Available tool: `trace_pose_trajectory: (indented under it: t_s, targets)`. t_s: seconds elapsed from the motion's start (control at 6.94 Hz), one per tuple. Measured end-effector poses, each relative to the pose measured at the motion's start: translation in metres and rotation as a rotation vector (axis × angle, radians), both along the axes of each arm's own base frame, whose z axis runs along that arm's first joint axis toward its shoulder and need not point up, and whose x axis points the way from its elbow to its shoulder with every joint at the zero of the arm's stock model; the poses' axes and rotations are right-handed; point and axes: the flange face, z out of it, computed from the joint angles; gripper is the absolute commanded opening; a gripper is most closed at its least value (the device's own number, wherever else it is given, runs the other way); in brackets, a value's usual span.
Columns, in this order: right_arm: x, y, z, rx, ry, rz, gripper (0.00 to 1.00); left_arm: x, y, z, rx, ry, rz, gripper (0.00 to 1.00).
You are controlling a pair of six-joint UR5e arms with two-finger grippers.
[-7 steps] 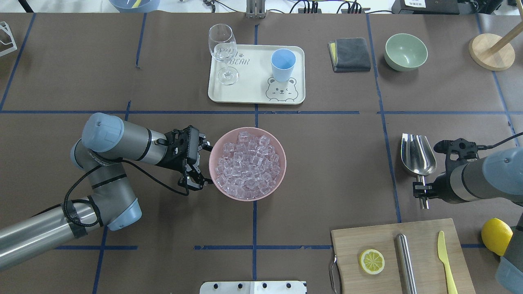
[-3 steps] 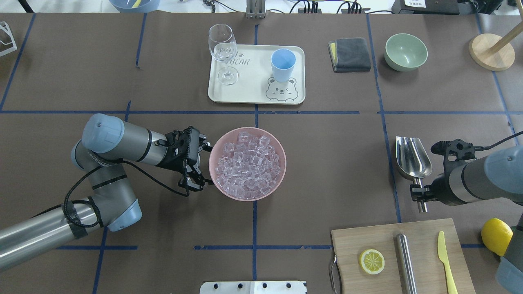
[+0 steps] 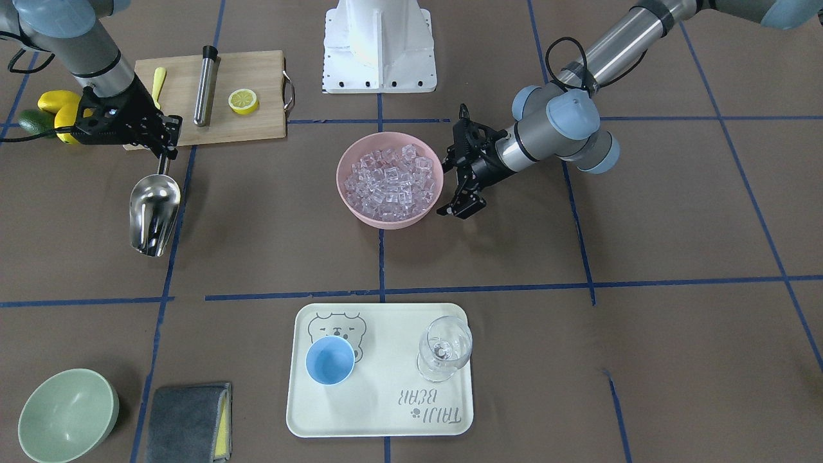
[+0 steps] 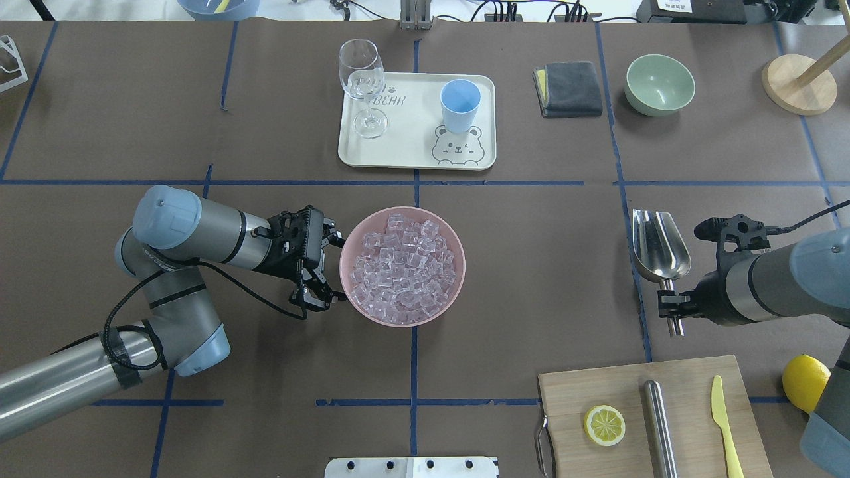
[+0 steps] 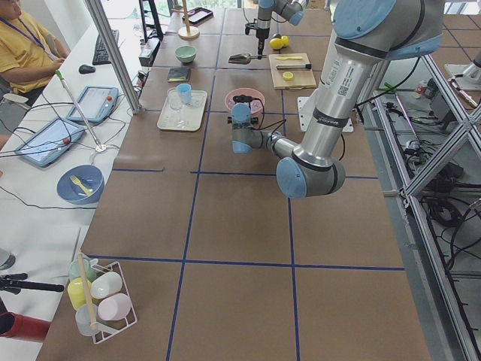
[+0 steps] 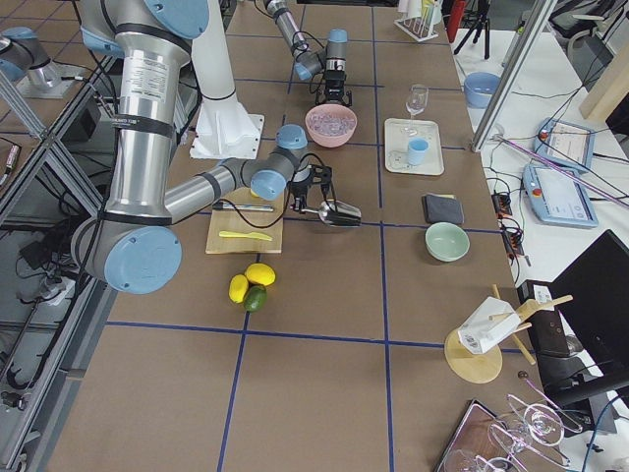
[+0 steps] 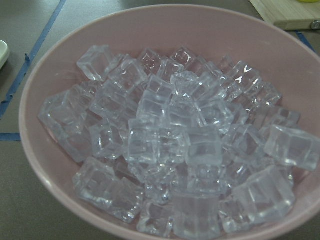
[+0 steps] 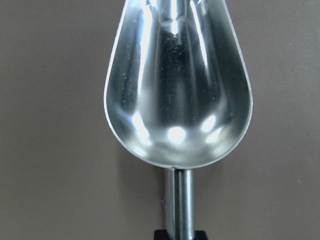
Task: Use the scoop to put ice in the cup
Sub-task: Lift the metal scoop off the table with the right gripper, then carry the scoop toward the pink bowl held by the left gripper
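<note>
While our right gripper [image 4: 671, 307] pinches the scoop [image 4: 654, 247] handle, our spread left gripper [image 4: 330, 269] has the bowl [image 4: 459, 265] of ice [image 4: 402, 265] just ahead.

Robotics lab, tape-gridded table [image 4: 531, 265], aluminium framing [image 5: 113, 56], operator [image 5: 22, 45] beside tablets [image 5: 94, 104]

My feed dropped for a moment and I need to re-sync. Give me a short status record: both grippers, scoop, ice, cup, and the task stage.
right gripper: shut on the scoop's handle
scoop: trough empty, pointing away from the robot, well to the right of the bowl
left gripper: open, at the left side of the pink bowl
ice: piled in the pink bowl; none in scoop or cup
cup: upright and empty on the tray, apart from the wine glass
task stage: scoop in hand, nothing scooped yet
</note>
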Motion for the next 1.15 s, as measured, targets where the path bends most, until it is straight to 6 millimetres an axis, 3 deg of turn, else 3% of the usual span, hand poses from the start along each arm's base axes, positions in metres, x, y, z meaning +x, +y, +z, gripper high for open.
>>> trace_pose_trajectory:
  t_s: [0.43,0.72,0.86,1.15]
  targets:
    - [0.016,-0.009,-0.022,0.322,0.020,-0.237,0.00,-0.001,0.000,0.001,0.000,0.002,0.000,1.00]
    - [0.018,-0.004,-0.045,0.405,0.005,-0.312,0.00,-0.001,0.000,0.000,0.000,0.004,0.000,1.00]
    - [0.018,0.001,-0.066,0.416,-0.004,-0.332,0.00,-0.001,0.001,0.000,-0.001,0.004,0.000,1.00]
    - [-0.008,0.006,-0.125,0.417,-0.009,-0.401,0.00,0.001,0.003,0.003,-0.001,0.001,0.005,1.00]
